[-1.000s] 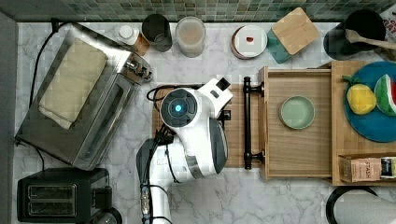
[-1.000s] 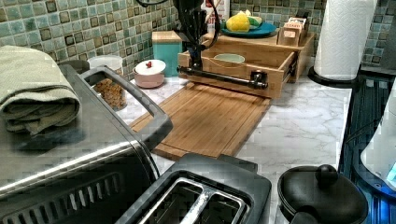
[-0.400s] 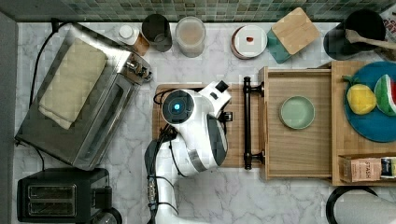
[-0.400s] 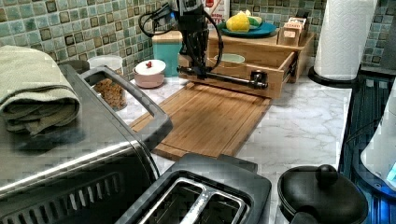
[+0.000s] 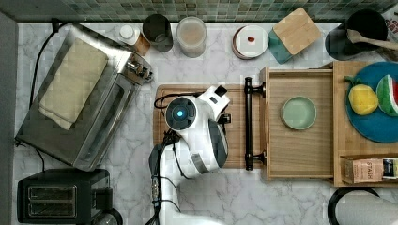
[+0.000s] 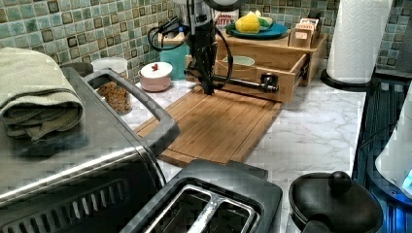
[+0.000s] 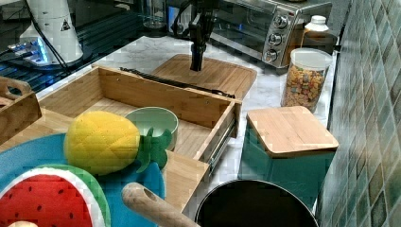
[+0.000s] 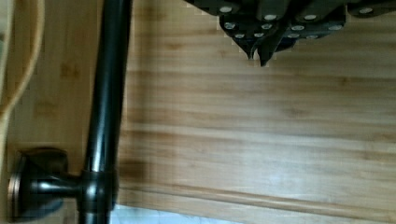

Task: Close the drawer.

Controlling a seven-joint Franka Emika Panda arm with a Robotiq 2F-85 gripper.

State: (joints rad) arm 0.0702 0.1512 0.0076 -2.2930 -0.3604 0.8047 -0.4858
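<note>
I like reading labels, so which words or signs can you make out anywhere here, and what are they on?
"STASH": on the small box at the wooden stand's corner in the top view.
Black warning triangle: on the white robot base in the right view; its symbol is unreadable.
Container behind the arm in the left view: red lettering, too blurred.
</note>
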